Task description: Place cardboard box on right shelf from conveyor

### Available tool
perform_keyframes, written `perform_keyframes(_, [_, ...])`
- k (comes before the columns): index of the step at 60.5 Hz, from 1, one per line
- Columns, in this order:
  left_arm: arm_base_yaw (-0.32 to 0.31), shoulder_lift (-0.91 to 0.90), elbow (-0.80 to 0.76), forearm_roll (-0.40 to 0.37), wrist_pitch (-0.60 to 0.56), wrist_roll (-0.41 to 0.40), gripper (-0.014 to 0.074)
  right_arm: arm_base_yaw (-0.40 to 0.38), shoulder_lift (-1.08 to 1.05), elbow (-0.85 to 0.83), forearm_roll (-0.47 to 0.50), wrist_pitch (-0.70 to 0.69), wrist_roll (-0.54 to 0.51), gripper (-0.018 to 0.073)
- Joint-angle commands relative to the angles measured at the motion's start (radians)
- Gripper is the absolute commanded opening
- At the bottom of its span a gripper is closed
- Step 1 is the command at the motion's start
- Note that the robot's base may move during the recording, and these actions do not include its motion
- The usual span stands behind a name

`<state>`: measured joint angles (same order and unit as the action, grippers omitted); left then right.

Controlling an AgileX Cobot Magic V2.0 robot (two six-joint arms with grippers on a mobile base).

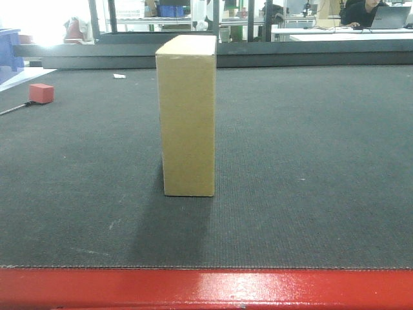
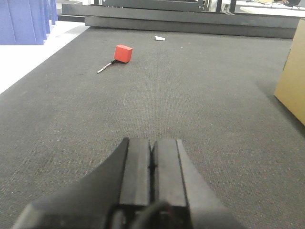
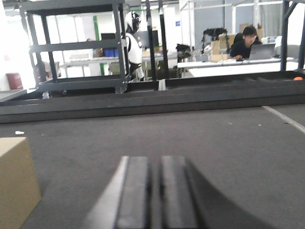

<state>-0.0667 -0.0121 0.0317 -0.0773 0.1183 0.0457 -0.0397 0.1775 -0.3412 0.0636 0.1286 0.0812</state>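
Note:
The cardboard box (image 1: 187, 116) is tan, tall and narrow, and stands upright on the dark grey conveyor belt (image 1: 310, 161), behind its red frame edge (image 1: 206, 289). My left gripper (image 2: 152, 143) hovers low over the belt with its pads pressed together and holds nothing. The box's (image 2: 291, 81) edge shows to its right, well apart. My right gripper (image 3: 155, 160) has a narrow gap between its pads with nothing in it. The box (image 3: 14, 186) lies to its lower left, apart. The right shelf is out of view. Neither gripper shows in the front view.
A small red block (image 1: 41, 93) with a thin stick lies at the belt's far left, also in the left wrist view (image 2: 123, 53). Blue bins (image 2: 24, 21) stand past the left edge. A white scrap (image 1: 119, 76) lies far back. A dark rack (image 3: 76, 47) and a seated person (image 3: 245, 43) are beyond the belt.

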Motion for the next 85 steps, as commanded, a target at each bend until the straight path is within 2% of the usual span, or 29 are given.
perform_keyframes(1, [-0.002,-0.015,0.009,-0.006,-0.084,0.0,-0.0116,0.028,0.121,-0.101,0.005,-0.071,-0.006,0.0458])
perform_keyframes(4, [-0.002,-0.015,0.009,-0.006,-0.084,0.0,-0.0116,0.053,0.191,-0.145,0.005,-0.07,-0.006,0.0558])
perform_keyframes(7, [-0.002,-0.015,0.009,-0.006,-0.084,0.0,-0.0116,0.079,0.254,-0.188,0.004,-0.067,-0.006,0.0613])
perform_keyframes(14, [-0.002,-0.015,0.009,-0.006,-0.084,0.0,-0.0116,0.165,0.41,-0.317,-0.025,-0.034,-0.006,0.0589])
perform_keyframes(20, [-0.002,-0.015,0.009,-0.006,-0.084,0.0,-0.0116,0.269,0.555,-0.458,-0.058,0.025,-0.006,0.0589])
perform_keyframes(30, [-0.002,-0.015,0.009,-0.006,-0.084,0.0,-0.0116,0.482,0.817,-0.728,-0.076,0.186,-0.006,0.0589])
perform_keyframes(35, [-0.002,-0.015,0.009,-0.006,-0.084,0.0,-0.0116,0.561,0.943,-0.85,-0.076,0.277,-0.002,0.0589])
perform_keyframes(44, [-0.002,-0.015,0.009,-0.006,-0.084,0.0,-0.0116,0.662,1.214,-1.136,-0.096,0.537,0.132,0.0589])
perform_keyframes(55, [-0.002,-0.015,0.009,-0.006,-0.084,0.0,-0.0116,0.737,1.492,-1.509,-0.172,0.869,0.335,0.0589])
perform_keyframes(64, [-0.002,-0.015,0.009,-0.006,-0.084,0.0,-0.0116,0.774,1.676,-1.797,-0.263,1.082,0.455,0.0589])
perform_keyframes(72, [-0.002,-0.015,0.009,-0.006,-0.084,0.0,-0.0116,0.782,1.782,-1.935,-0.34,1.146,0.539,0.0589])
perform_keyframes(77, [-0.002,-0.015,0.009,-0.006,-0.084,0.0,-0.0116,0.782,1.804,-1.946,-0.372,1.146,0.593,0.0589])
perform_keyframes(85, [-0.002,-0.015,0.009,-0.006,-0.084,0.0,-0.0116,0.782,1.807,-1.939,-0.407,1.146,0.607,0.0589])
